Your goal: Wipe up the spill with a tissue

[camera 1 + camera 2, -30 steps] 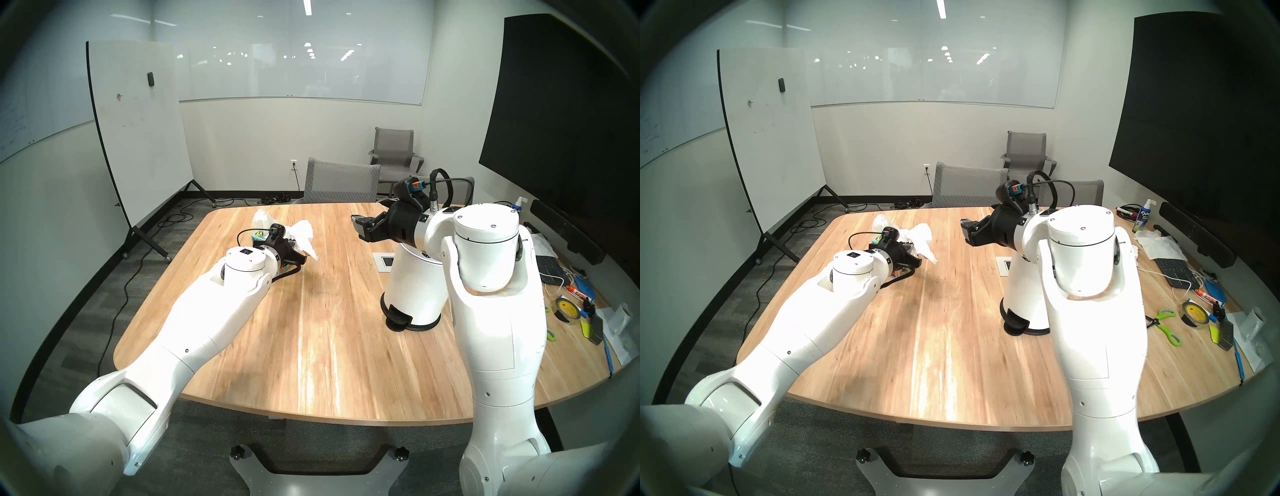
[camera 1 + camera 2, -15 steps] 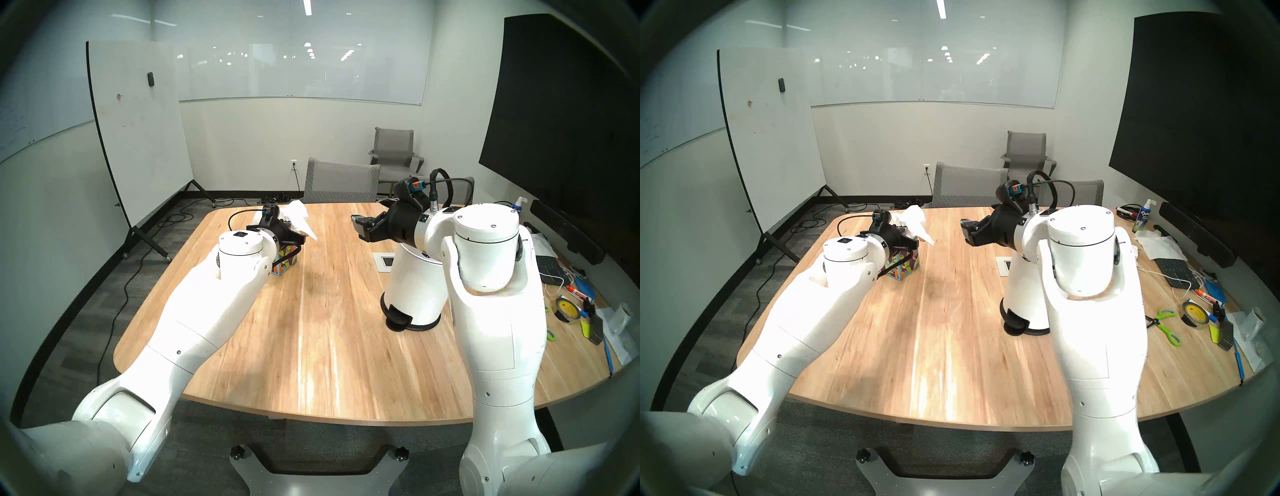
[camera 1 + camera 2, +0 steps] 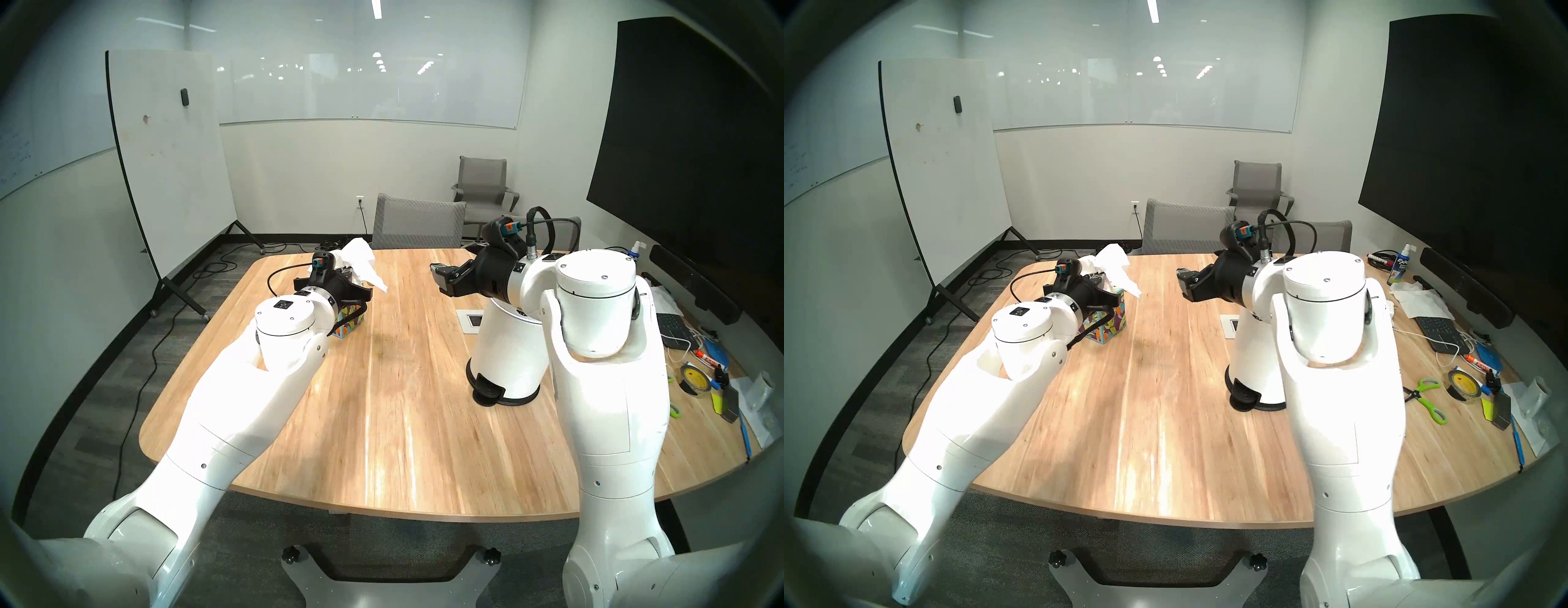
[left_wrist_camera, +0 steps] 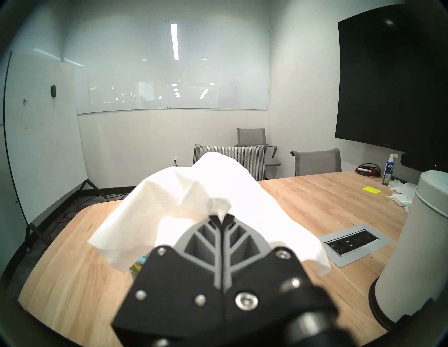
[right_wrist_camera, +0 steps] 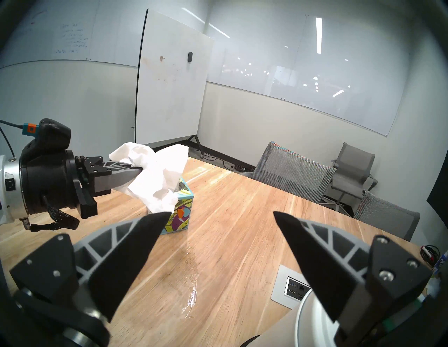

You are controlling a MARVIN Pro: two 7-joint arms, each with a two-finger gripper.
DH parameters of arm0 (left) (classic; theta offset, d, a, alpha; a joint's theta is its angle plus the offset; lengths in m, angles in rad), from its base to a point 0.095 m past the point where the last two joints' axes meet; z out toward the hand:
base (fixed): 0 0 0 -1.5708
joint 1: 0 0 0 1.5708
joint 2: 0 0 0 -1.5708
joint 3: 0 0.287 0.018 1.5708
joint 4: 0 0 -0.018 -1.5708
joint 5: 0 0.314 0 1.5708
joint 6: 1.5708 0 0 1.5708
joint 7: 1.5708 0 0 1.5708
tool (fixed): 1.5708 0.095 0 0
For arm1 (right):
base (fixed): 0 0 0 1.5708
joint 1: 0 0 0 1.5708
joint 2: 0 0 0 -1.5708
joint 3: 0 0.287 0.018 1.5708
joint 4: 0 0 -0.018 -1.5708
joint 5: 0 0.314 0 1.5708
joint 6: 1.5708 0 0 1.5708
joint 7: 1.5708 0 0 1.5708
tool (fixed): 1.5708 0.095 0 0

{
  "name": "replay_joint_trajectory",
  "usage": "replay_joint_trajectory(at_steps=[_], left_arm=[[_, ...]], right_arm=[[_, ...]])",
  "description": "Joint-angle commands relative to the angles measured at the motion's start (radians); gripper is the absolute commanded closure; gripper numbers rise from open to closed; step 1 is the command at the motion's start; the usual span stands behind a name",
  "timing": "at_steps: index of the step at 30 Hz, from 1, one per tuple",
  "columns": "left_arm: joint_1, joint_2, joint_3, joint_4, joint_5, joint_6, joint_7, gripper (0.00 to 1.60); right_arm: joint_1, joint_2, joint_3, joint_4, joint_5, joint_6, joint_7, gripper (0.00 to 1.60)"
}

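My left gripper [image 5: 140, 172] is shut on a crumpled white tissue [image 5: 160, 174], held just above the toucan-printed tissue box [image 5: 180, 215] at the table's far left. The tissue's lower end hangs down to the box's opening. In the left wrist view the tissue [image 4: 206, 193] drapes over my closed fingertips [image 4: 213, 219]. The spill [image 5: 191, 273] shows as a thin wet streak with a glint on the wood, right of the box. My right gripper [image 5: 220, 213] hovers open and empty above the white pedal bin [image 3: 505, 352], pointing toward the box.
A wooden table [image 3: 403, 446] carries a recessed power outlet plate [image 3: 471, 320] beside the bin. Tape, green scissors [image 3: 1429, 399], markers and a keyboard crowd the right edge. Grey chairs [image 3: 418, 223] stand behind the far edge, a whiteboard to the left.
My left gripper has risen and drawn back from low over the box, lifting the tissue with it and uncovering the box's side. The right arm has not moved.
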Motion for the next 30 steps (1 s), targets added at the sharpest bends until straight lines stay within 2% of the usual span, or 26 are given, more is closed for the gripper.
replay_joint_trajectory(at_steps=[1, 22, 24, 27, 28, 29, 30], left_arm=[[0.023, -0.009, -0.006, -0.076, -0.003, 0.010, 0.030, 1.60], [0.021, -0.003, 0.001, -0.080, -0.014, 0.013, 0.045, 1.60], [0.021, -0.003, 0.001, -0.080, -0.014, 0.013, 0.046, 1.60], [0.021, -0.004, 0.001, -0.079, -0.015, 0.013, 0.047, 1.60], [0.020, -0.005, 0.001, -0.076, -0.015, 0.013, 0.048, 1.60], [0.020, -0.007, 0.001, -0.072, -0.016, 0.014, 0.049, 1.60], [0.021, -0.007, 0.001, -0.070, -0.016, 0.014, 0.050, 1.60]], right_arm=[[0.011, 0.000, 0.000, -0.018, 0.000, -0.001, 0.001, 0.00], [0.011, 0.000, 0.000, -0.018, 0.000, -0.001, 0.001, 0.00], [0.023, 0.017, -0.006, -0.051, -0.009, 0.003, 0.005, 0.00], [0.027, 0.027, 0.017, -0.088, 0.007, 0.009, 0.025, 0.00], [-0.095, 0.086, 0.130, -0.057, 0.034, -0.087, 0.036, 0.00], [-0.100, 0.113, 0.132, 0.025, 0.003, -0.037, 0.012, 0.00], [-0.102, 0.118, 0.139, 0.052, -0.011, -0.027, 0.008, 0.00]])
